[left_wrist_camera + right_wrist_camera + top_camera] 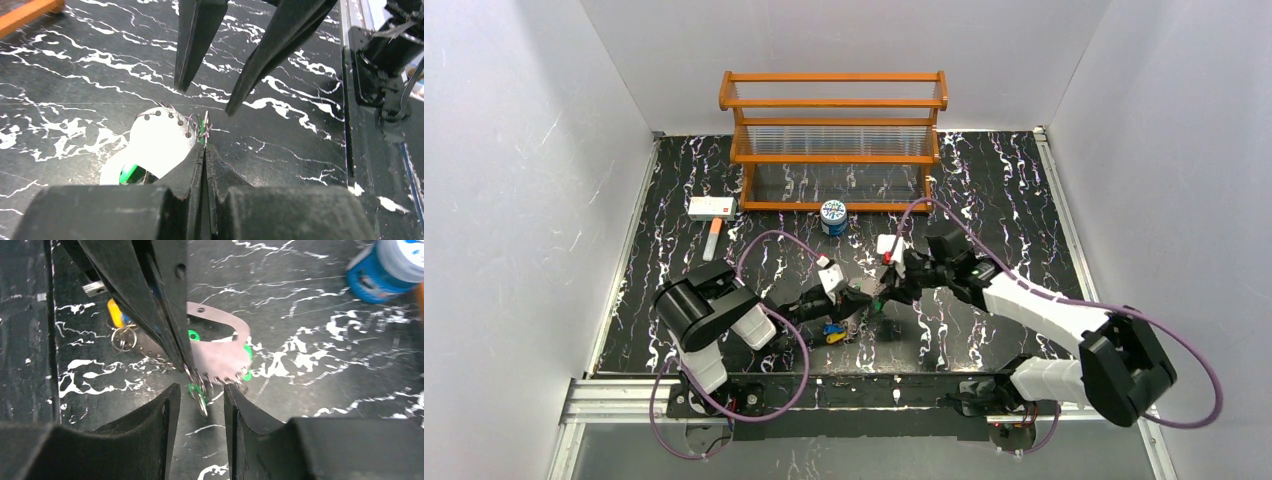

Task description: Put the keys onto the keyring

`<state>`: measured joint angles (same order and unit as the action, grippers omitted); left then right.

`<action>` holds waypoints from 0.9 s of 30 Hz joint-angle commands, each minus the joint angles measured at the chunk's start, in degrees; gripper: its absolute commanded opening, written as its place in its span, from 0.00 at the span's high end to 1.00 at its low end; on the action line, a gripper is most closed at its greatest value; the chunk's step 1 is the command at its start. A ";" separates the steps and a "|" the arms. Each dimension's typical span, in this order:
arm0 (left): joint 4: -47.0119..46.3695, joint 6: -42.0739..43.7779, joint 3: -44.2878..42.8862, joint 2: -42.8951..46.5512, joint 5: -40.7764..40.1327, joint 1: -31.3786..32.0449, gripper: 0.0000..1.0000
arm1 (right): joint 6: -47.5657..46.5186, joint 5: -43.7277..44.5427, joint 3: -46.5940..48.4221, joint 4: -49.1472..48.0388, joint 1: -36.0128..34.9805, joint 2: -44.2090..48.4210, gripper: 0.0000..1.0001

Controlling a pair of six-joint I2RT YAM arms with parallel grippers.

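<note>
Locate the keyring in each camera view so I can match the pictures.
Top external: the keyring is at table centre between the two arms' tips, small and hard to make out.
Left wrist: the keyring is a white oval, lower centre-left.
Right wrist: the keyring is a greyish plate at centre, above the open right gripper.
Shared landmark: the left gripper, shut on the keyring's edge.

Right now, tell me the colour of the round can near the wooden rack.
Blue and white; the can shows best in the right wrist view.
</note>
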<state>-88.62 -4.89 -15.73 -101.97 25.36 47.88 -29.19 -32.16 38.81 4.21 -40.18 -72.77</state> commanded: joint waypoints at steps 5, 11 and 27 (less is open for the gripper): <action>-13.80 -2.39 2.18 10.76 -9.03 0.03 1.00 | 5.32 -10.76 -7.42 -17.12 6.79 8.60 0.56; -13.84 -3.37 2.28 16.82 -10.56 -0.65 1.00 | 6.07 -12.20 -8.33 -21.06 7.11 10.02 0.55; -13.86 -4.03 1.69 20.95 -12.26 -1.20 1.00 | 9.71 -14.45 -6.95 -25.76 7.40 7.76 0.81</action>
<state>-87.70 -8.64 -13.61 -83.33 14.90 47.03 -19.86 -45.50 30.85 -19.66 -33.01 -64.42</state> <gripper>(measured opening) 0.010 0.253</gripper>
